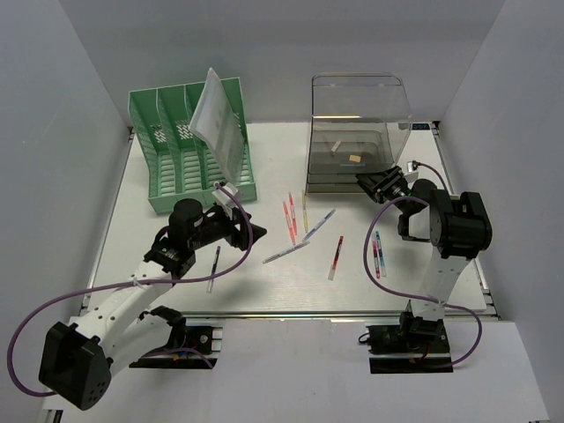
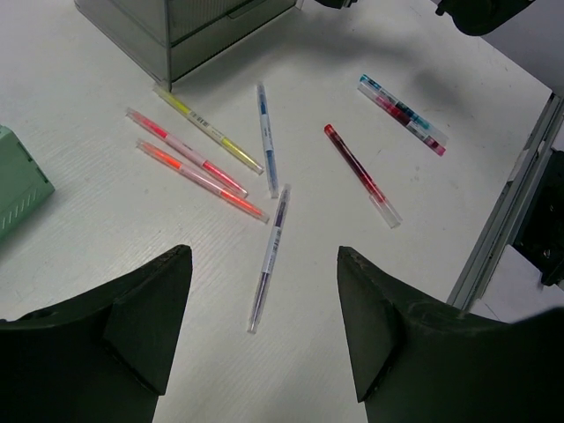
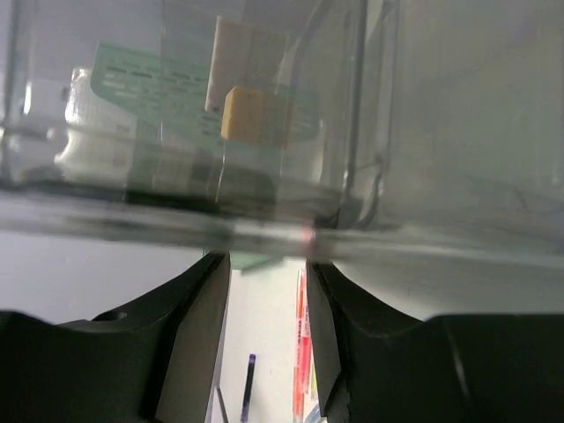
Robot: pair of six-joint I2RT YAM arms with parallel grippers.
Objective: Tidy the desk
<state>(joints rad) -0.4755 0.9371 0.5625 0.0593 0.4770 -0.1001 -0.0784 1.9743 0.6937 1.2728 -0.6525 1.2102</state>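
The white desk (image 1: 123, 231) carries several loose pens in its middle. My left gripper (image 1: 242, 231) is open and empty, hovering in front of the green file rack (image 1: 189, 145). In the left wrist view it (image 2: 263, 256) hangs above a purple pen (image 2: 273, 238), with a blue pen (image 2: 267, 141), a yellow pen (image 2: 207, 130), pink and orange pens (image 2: 203, 181) and a red pen (image 2: 361, 174) beyond. My right gripper (image 1: 370, 185) is at the front right corner of the clear drawer box (image 1: 357, 132). Its jaws (image 3: 269, 260) stand narrowly apart, tips against the box's lower edge, nothing between them.
A plastic sleeve (image 1: 216, 119) leans in the rack. A small yellow block (image 3: 242, 115) lies inside the clear box. A black pen (image 1: 214, 269) lies near my left arm. Two pens (image 1: 378, 254) lie by the right arm. A metal rail (image 1: 291, 315) runs along the near edge.
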